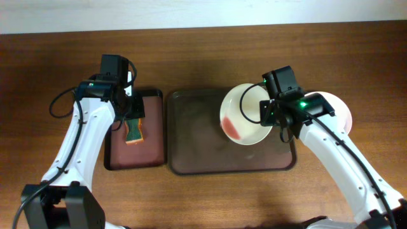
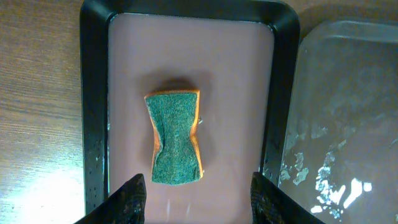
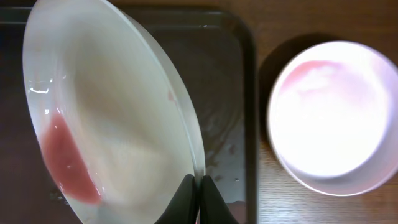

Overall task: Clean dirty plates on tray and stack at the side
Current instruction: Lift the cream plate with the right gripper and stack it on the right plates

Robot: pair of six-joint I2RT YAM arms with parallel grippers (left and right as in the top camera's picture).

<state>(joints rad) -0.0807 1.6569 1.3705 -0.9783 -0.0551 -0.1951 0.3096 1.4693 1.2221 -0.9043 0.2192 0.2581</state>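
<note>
My right gripper (image 3: 199, 190) has its two fingers pinched together on the rim of a white plate (image 3: 112, 124), with only the thin edge between them. The plate hangs tilted over the right end of the tray (image 3: 231, 74). Its bowl faces the overhead camera, and a red smear (image 3: 65, 165) runs along its low side.

I judge the plate stiff, glazed and breakable. The tray floor below it shows wet streaks, so the glaze may be slick. An edge pinch this narrow gives little hold against twisting, so I'd expect the plate to swing under pressure from a wipe. A deeper bite across the rim, or resting the low edge on the tray, looks safer to me.

A second plate (image 3: 329, 115) lies flat on the table just off the tray's right side, with a faint pink film on it. I cannot tell whether another plate sits beneath it.

Off the tray's left side, my left gripper (image 2: 198, 190) hovers with its fingers (image 2: 127, 199) half open and holding nothing. It is above a green-topped sponge (image 2: 176, 137) lying in the small black-rimmed tray (image 2: 93, 93). The sponge looks soft and light, and its pinched waist seems the natural place to take it.
</note>
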